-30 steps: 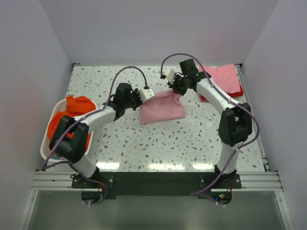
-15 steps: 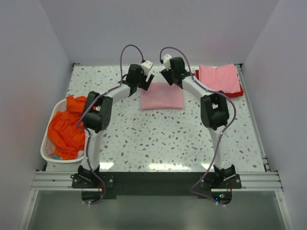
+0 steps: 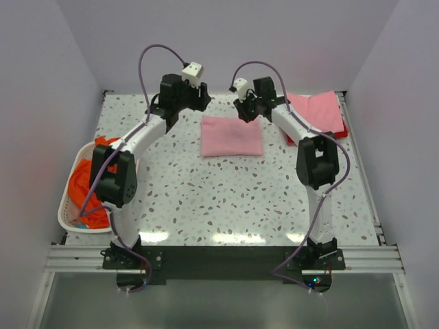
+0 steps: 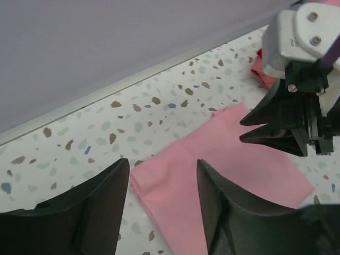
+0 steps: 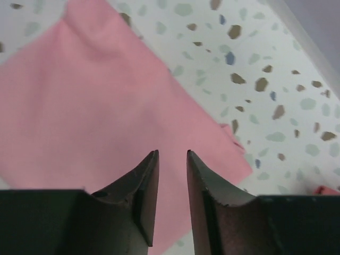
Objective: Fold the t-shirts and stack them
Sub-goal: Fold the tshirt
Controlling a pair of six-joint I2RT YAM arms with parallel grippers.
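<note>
nearest the arm bases, at the left edge of the table (image 3: pixel 206 199), a white basket (image 3: pixel 68 221) is seen, filled with crumpled orange shirts (image 3: pixel 86 185) that are not yet folded. further out, near the middle of the table, a folded pink shirt (image 3: pixel 231 136) lies flat as a neat rectangle, apart from everything else.

beyond its far edge both arms are stretched out. the left pincer (image 4: pixel 163 170) is held wide open above the far left corner of the folded pink shirt, with nothing between its fingers. the right pincer (image 5: pixel 171 159) is parted only by a narrow gap above the far right part of the same shirt, and nothing is gripped in it either.

furthest away, in the far right corner by the wall (image 3: pixel 226 41), another pink shirt (image 3: pixel 317 111) is laid on a red shirt (image 3: pixel 341 132) as a stack.

the cloth is judged to be light, soft and limp, so the fold would be lost if it were lifted by one point. it is best taken at two corners of one edge, all layers pinched together, and carried low to the stack.
</note>
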